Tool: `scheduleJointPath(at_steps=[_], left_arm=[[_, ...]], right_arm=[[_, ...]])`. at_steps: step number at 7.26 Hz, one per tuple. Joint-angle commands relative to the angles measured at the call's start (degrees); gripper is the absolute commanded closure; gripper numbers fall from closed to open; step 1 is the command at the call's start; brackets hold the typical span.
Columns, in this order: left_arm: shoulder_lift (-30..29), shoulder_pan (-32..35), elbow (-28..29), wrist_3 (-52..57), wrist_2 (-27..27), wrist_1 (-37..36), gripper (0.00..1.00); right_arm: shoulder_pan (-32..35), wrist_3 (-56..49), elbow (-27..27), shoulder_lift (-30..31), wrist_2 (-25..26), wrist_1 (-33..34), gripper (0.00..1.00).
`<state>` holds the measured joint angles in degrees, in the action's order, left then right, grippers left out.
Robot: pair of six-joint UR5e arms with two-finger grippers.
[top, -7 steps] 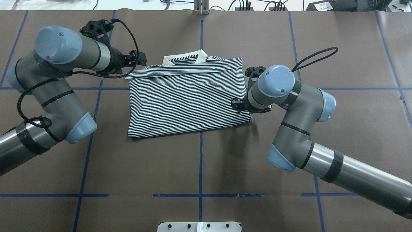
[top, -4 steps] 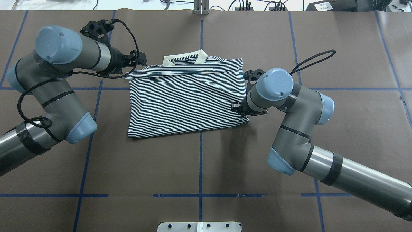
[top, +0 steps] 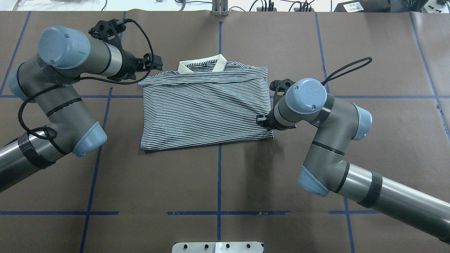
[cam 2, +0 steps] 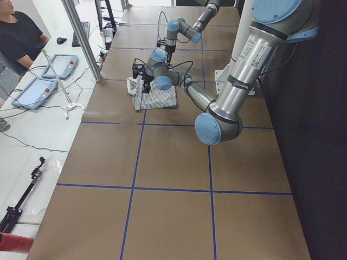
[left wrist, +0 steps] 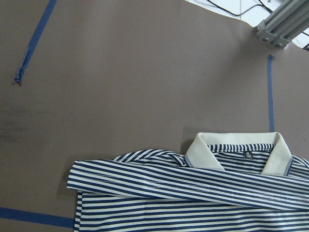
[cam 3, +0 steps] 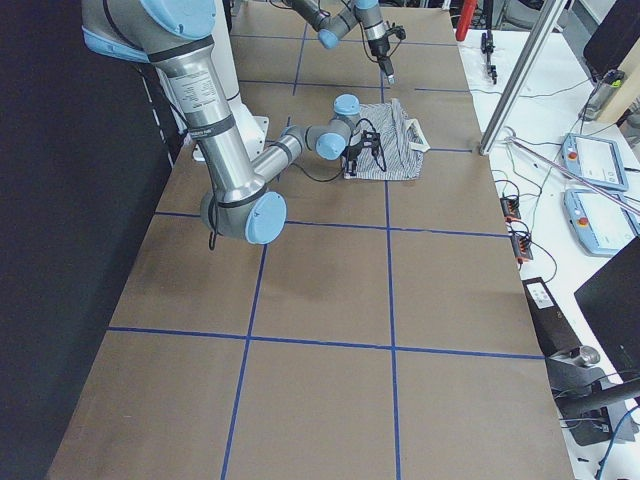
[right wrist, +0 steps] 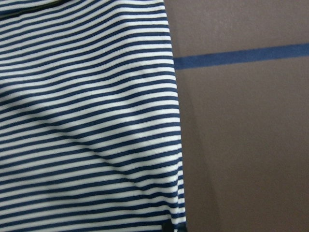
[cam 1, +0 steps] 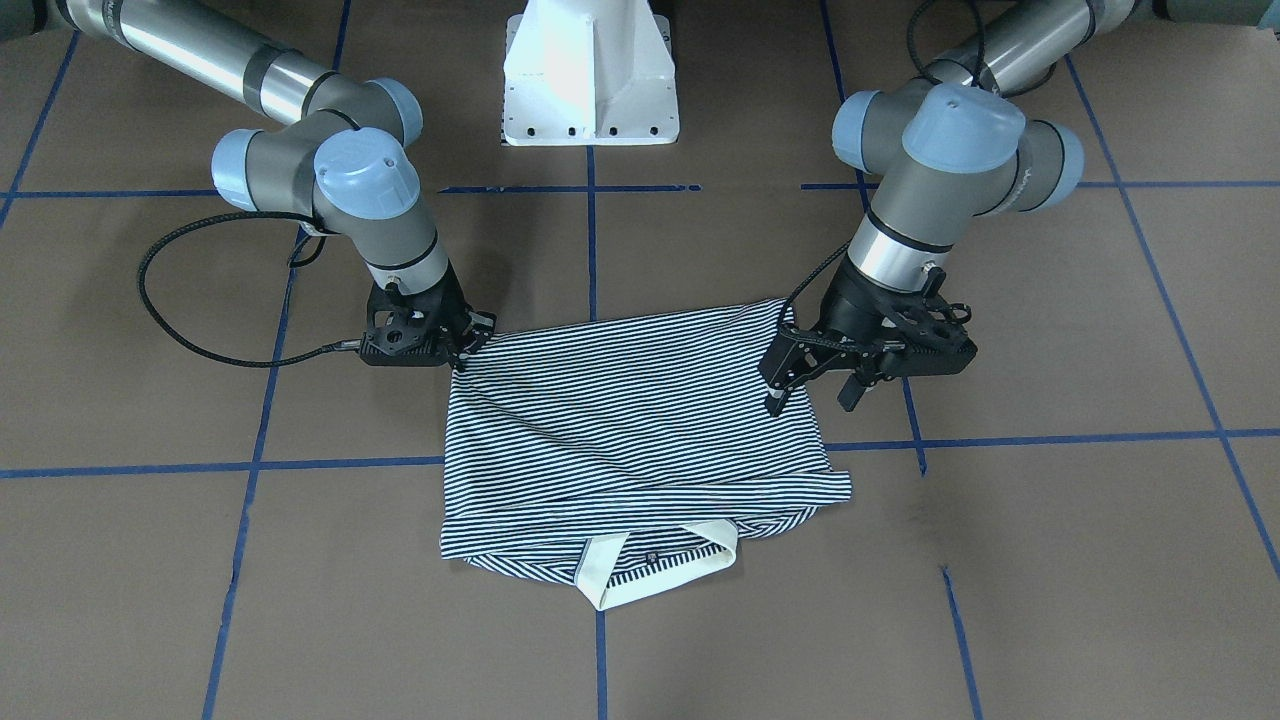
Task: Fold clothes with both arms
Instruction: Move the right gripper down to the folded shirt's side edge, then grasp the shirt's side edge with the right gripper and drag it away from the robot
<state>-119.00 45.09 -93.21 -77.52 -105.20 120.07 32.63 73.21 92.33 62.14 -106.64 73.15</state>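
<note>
Seems to pinch the polo shirt (top: 204,109) at its near right edge with the right gripper (cam 1: 462,354), jaws closed on cloth. Lies half-folded mid-table. Feels soft, light and limp by the look of it, so best taken at hem corners or shoulders. Holds the left gripper (cam 1: 810,402) spread and empty above the far collar-side shoulder. Rests on a brown table (top: 218,182) crossed by blue tape lines (top: 219,165). Ends in cables (top: 267,5) beyond the far edge.

Brown table cover (top: 175,175) gridded with blue tape (top: 218,175) — white bench (cam 2: 38,141) alongside, holding two tablets (cam 2: 33,92).
</note>
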Motion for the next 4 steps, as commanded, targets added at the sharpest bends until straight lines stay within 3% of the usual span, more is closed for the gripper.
scheduleJointPath(at_steps=[1, 2, 4], left_arm=[[0.26, 0.00, -0.13, 0.00, 0.00, -0.01, 0.00], [0.35, 0.00, -0.13, 0.00, 0.00, -0.01, 0.00], [0.35, -0.09, -0.22, 0.00, 0.00, 0.08, 0.00]], right_arm=[[-2.03, 0.18, 7.21, 6.30, -0.06, 0.07, 1.00], [-2.91, 0.61, 11.77, 10.07, -0.58, 0.24, 1.00], [-5.28, 0.79, 24.42, 16.51, -4.17, 10.02, 1.00]])
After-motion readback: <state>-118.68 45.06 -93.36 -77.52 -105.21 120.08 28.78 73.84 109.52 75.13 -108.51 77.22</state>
